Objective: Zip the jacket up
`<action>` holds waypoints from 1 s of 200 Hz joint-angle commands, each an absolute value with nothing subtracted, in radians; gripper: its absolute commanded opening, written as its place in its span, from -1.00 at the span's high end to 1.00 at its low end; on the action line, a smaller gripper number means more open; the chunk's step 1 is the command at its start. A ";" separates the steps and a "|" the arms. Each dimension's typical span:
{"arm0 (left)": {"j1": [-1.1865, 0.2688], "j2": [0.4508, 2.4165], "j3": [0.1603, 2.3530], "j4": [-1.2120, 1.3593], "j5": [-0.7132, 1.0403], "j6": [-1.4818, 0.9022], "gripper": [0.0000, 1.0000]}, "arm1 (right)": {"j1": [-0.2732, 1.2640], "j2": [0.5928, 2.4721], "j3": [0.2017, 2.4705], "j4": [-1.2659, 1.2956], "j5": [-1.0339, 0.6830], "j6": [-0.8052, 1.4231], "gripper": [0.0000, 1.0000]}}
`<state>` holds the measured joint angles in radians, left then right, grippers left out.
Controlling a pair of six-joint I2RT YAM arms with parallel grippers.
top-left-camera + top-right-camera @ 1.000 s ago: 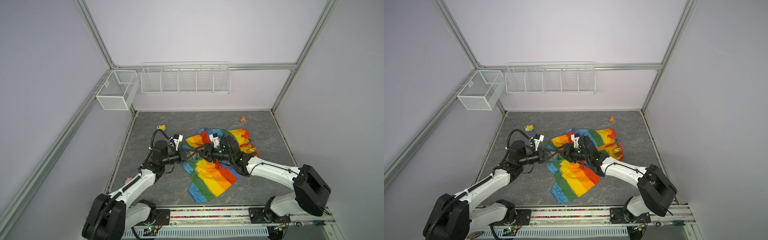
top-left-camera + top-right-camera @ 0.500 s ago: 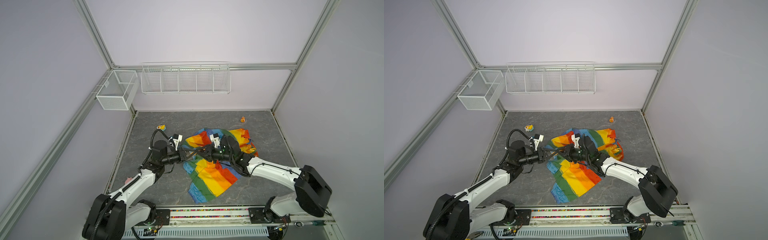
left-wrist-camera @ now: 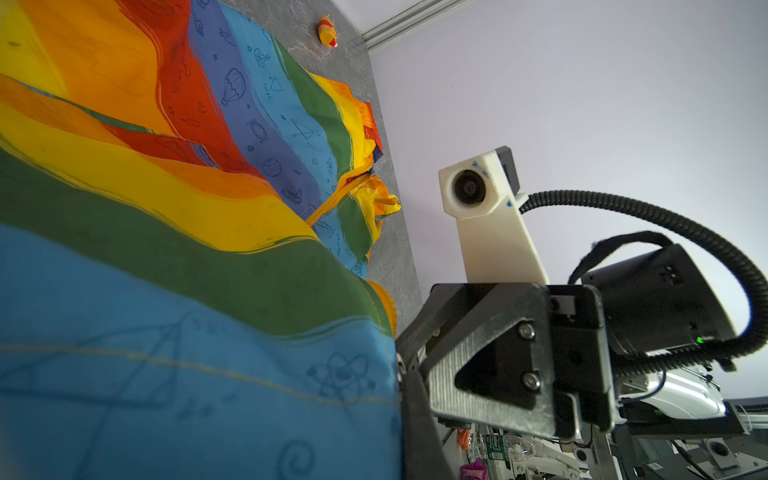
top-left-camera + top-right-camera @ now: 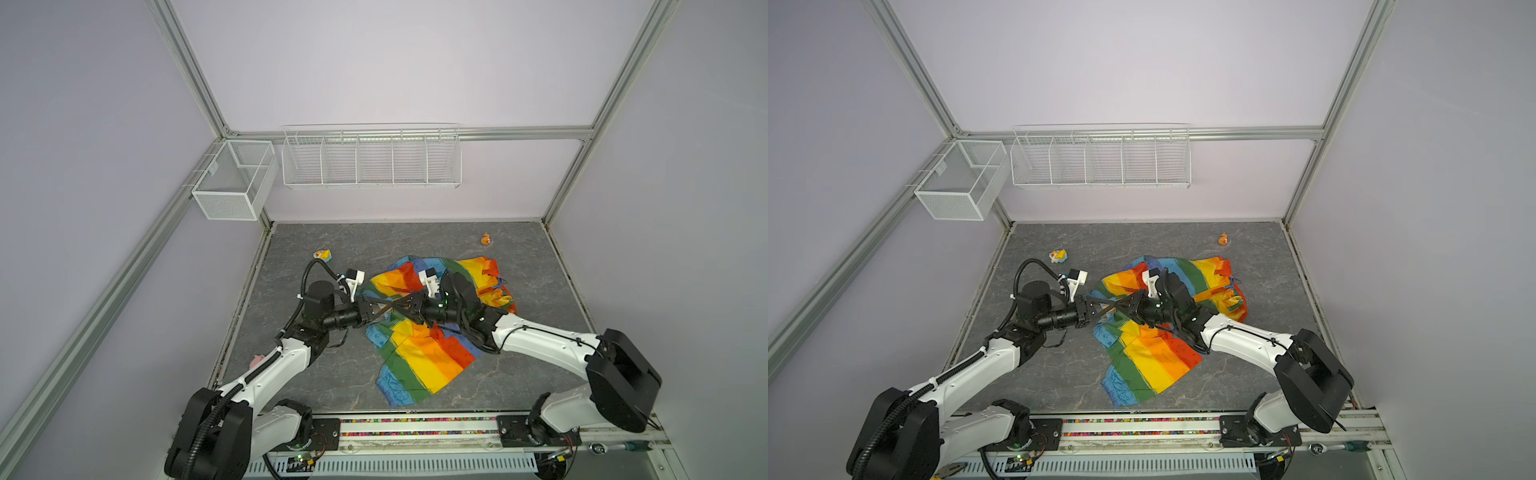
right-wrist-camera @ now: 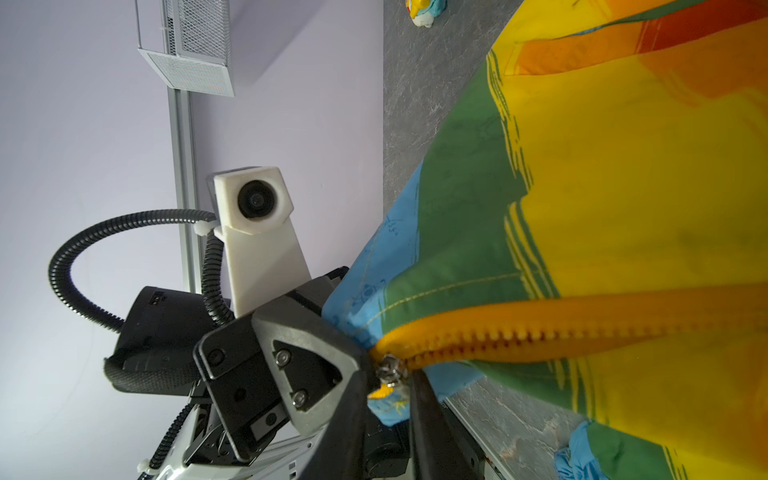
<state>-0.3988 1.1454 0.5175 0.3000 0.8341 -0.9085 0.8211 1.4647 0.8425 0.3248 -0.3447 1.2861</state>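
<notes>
The jacket (image 4: 424, 353) lies on tabletop (image 4: 332, 374), outside mesh bin (image 4: 226, 203) and 5-compartment rack (image 4: 371, 166).

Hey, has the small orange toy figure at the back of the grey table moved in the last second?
No. The small orange toy figure keeps the same spot near the grey table's back edge.

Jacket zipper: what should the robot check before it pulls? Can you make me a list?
1. Left gripper shut on the jacket hem: ok.
2. Slider sits inside the right gripper: ok.
3. Right gripper squeezing the slider tight: cannot tell.
4. Jacket lying flat: not ok, its far part is bunched up.
5. Yellow toy and orange toy apart from the jacket: ok.
</notes>
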 commanded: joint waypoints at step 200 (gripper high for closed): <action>-0.394 1.137 0.516 0.324 0.851 -0.904 1.00 | 0.848 1.502 0.727 0.630 -0.355 1.431 0.27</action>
